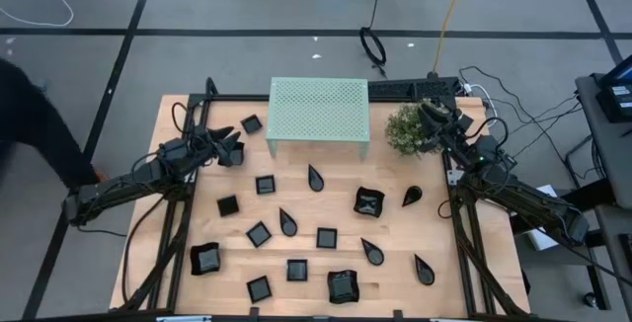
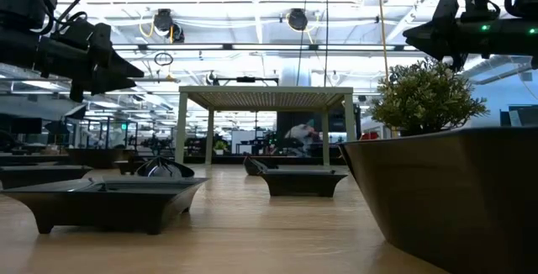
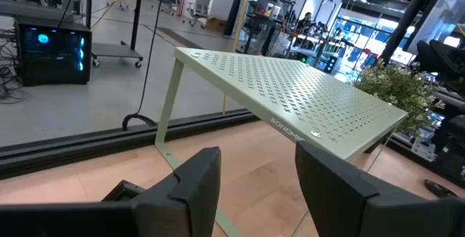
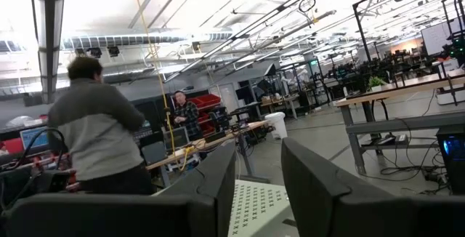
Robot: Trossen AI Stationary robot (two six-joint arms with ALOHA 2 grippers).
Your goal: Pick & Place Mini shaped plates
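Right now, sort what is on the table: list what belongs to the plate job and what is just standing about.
Job:
- mini shaped plates, black squares and teardrops scattered over the table
- left gripper, open, empty
- right gripper, open, empty

Standing about:
- mint-green perforated stand
- bushy plant

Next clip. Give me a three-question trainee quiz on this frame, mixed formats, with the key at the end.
1. True or false: the left gripper is holding one of the mini shaped plates.
2. Multiple choice: the plant stands at which side of the mint-green stand, seen from above? A) the left arm's side B) the right arm's side C) underneath it
3. Fill in: the right gripper hangs above the ______, near the table's far edge.

Key:
1. False; it is open and empty, raised above the table.
2. B
3. plant
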